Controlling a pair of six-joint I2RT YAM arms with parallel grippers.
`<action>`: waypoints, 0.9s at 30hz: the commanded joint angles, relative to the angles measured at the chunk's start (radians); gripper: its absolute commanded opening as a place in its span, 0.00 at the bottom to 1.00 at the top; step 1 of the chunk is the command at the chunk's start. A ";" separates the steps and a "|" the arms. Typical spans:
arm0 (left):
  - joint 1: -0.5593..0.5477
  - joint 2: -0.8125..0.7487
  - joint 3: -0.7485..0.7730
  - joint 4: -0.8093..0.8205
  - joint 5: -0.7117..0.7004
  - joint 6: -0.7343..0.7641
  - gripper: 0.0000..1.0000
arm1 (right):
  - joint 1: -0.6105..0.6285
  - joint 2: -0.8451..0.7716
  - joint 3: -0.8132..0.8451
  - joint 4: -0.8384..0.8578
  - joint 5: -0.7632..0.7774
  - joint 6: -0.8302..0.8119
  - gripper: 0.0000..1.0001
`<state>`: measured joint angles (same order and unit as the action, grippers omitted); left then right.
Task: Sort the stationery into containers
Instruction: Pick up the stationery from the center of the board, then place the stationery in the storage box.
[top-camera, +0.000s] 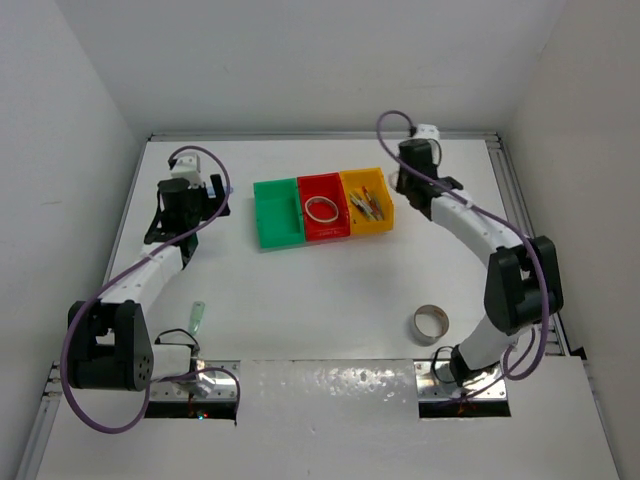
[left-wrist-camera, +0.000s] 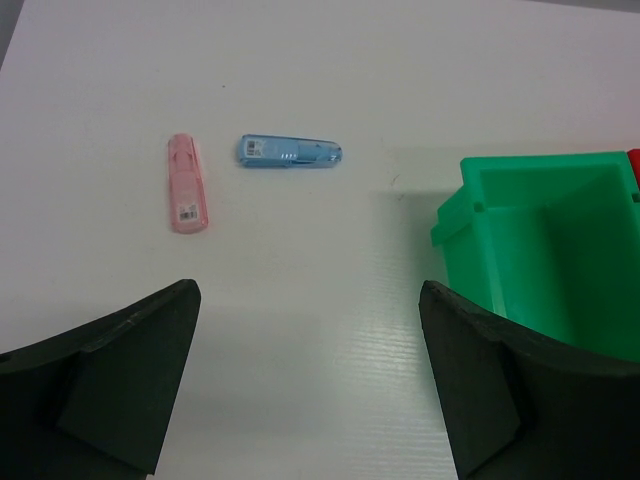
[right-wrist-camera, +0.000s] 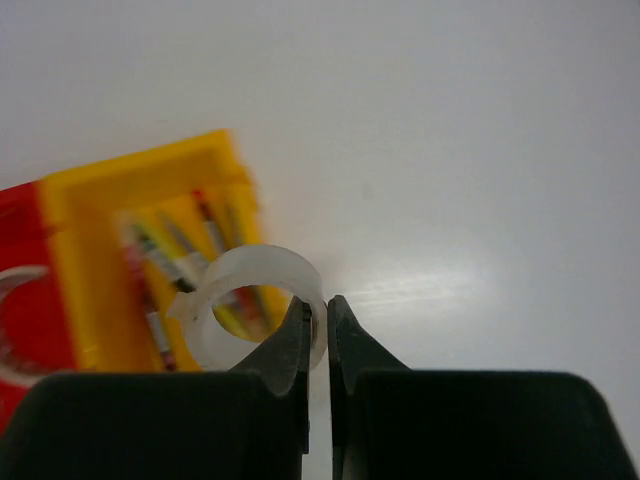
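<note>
My right gripper (right-wrist-camera: 327, 315) is shut on the wall of a translucent white tape roll (right-wrist-camera: 240, 275), one finger inside the ring and one outside. It hangs just past the right end of the yellow container (right-wrist-camera: 140, 165), which holds several pens (right-wrist-camera: 160, 260). In the top view the right gripper (top-camera: 400, 190) sits beside the yellow bin (top-camera: 385, 215). The red bin (top-camera: 324, 232) holds a pale ring (top-camera: 321, 208). My left gripper (left-wrist-camera: 310, 380) is open over bare table, left of the green bin (left-wrist-camera: 545, 250). A pink eraser piece (left-wrist-camera: 188, 184) and a blue one (left-wrist-camera: 291, 152) lie ahead of it.
A beige tape roll (top-camera: 431, 323) stands on the table near the right arm's base. A pale green piece (top-camera: 199, 317) lies near the left arm's base. White walls close in the table on three sides.
</note>
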<state>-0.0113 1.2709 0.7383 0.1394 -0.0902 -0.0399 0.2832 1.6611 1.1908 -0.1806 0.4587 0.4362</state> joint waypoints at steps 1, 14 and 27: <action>0.010 -0.030 -0.014 0.055 0.015 -0.023 0.89 | 0.121 0.040 0.113 0.115 -0.075 -0.265 0.00; 0.010 -0.051 -0.036 0.060 0.009 -0.026 0.89 | 0.290 0.511 0.616 -0.201 -0.334 -0.353 0.00; 0.010 -0.048 -0.039 0.062 0.003 -0.023 0.89 | 0.298 0.582 0.550 -0.143 -0.304 -0.295 0.01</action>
<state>-0.0113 1.2442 0.6968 0.1562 -0.0868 -0.0608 0.5777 2.2364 1.7462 -0.3820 0.1307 0.1249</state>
